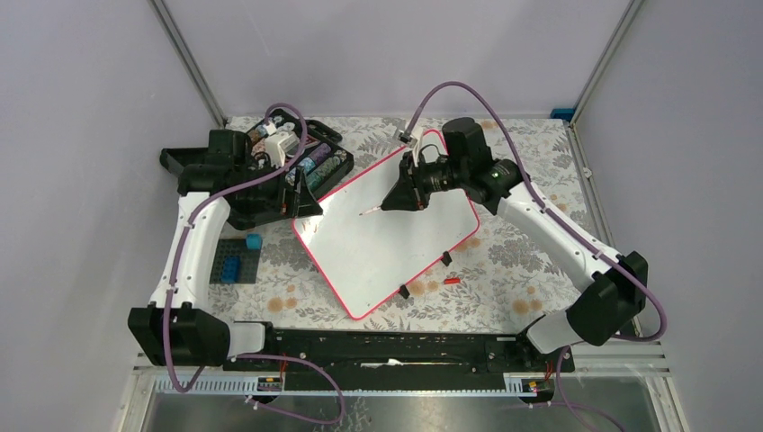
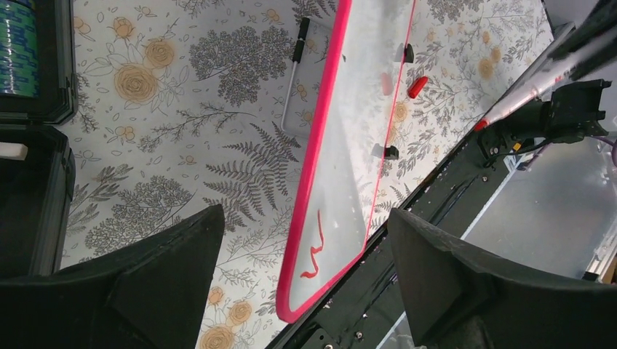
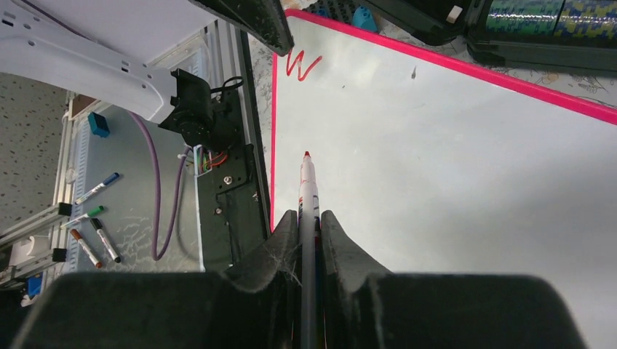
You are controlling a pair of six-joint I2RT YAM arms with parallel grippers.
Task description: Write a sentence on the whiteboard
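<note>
Of the sentence (image 3: 302, 64) only a red "W" is written, at the 9 o'clock corner of the whiteboard (image 1: 378, 256) lying mid-tabletop (image 1: 531, 270); the remaining words are not yet done. The right gripper (image 3: 309, 218) has its jaws pinching the marker (image 3: 308, 182) over the board, while the left gripper (image 2: 304, 218) holds its jaws spread wide, gripping nothing.

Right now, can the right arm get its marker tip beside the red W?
Probably yes. The right gripper holds the marker over bare whiteboard, nothing lying between its tip and the red W. The open left gripper hovers at that corner, so clearance looks tight.
</note>
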